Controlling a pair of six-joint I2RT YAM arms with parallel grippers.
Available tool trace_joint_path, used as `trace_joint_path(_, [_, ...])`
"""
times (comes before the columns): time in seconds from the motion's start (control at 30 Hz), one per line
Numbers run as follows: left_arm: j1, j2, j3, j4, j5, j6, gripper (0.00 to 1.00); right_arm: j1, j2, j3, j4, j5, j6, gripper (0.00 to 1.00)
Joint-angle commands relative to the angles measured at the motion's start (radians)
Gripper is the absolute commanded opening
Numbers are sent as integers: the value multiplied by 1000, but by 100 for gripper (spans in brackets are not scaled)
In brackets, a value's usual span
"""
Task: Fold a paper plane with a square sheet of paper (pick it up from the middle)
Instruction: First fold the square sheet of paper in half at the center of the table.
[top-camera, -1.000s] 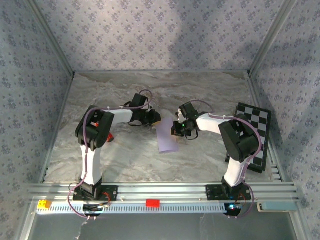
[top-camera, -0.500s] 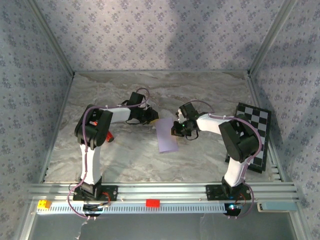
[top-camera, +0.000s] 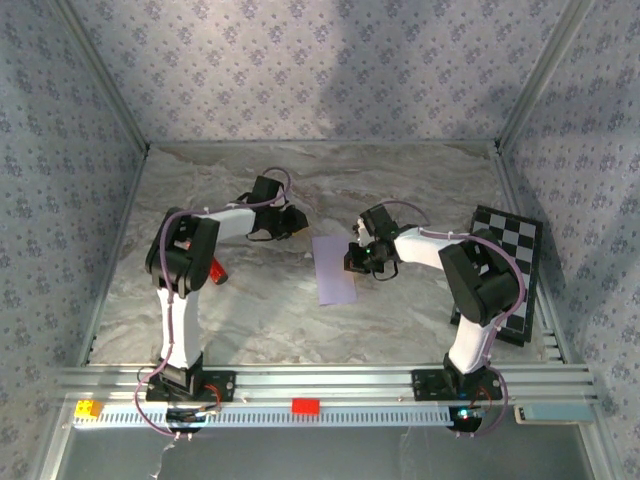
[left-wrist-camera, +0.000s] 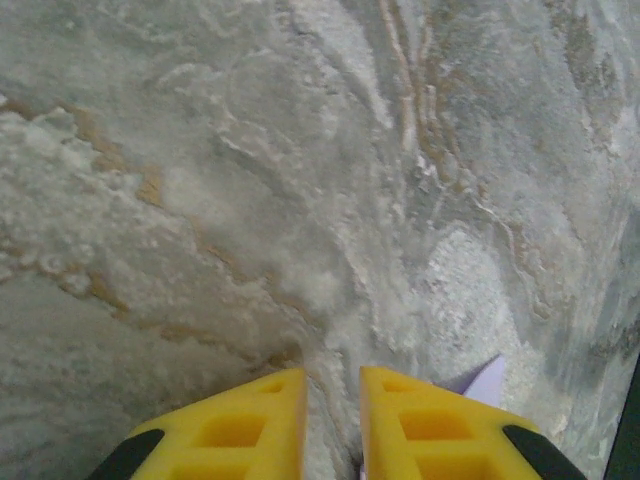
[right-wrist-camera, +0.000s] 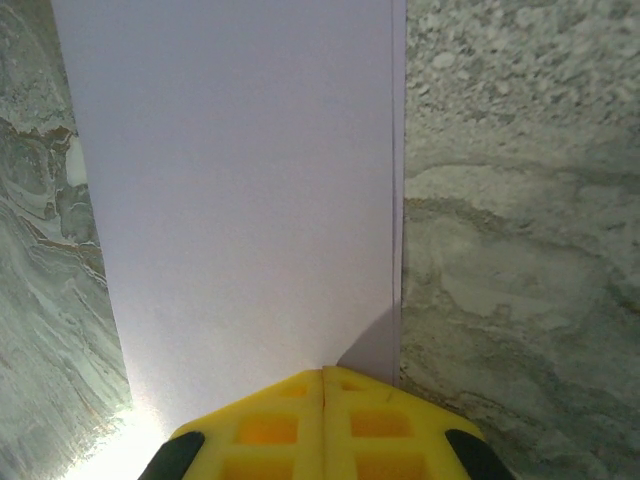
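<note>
The right gripper (right-wrist-camera: 322, 378) is seen with its yellow fingers (right-wrist-camera: 270, 425) closed flat together. Their tip is set on the near edge of the square sheet of paper (right-wrist-camera: 240, 170), which is folded double into a pale lilac rectangle and lies flat on the marbled table (top-camera: 250, 320) between the two arms. Whether that edge is pinched or merely pressed cannot be told. The left gripper (left-wrist-camera: 333, 382) is held with a narrow gap between its fingers, nothing in it, over bare table near a far corner of the sheet. The step in hand is judged to be the setting of the first fold. The two layers, slightly offset along one long edge, should be aligned and the crease pressed firmly and evenly, so that the thin paper is not dragged askew. One sheet is counted, two grippers, one checkered board (top-camera: 505, 270) at the right, one small red cylinder (top-camera: 218, 270) by the left arm, and one red block (top-camera: 305, 405) and one yellow block (top-camera: 88, 408) on the front rail.
</note>
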Motion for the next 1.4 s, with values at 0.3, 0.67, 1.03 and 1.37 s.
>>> trace_joint_path(0.3, [-133,-239,-115,-1,22,11,21,-7,56,-61,-208,168,4,0])
trace_joint_path(0.67, [-199,-266,-248,120,26,-77,21,-1,46,-62,-209,170,-2,0])
trace_joint_path(1.03, [-208,-173,-194,179,55,-113,20,-6,28,-73,-216,177,-6,0])
trace_joint_path(1.37, [-182,-60,-155,190,47,-112,17,-11,28,-75,-217,179,-7,0])
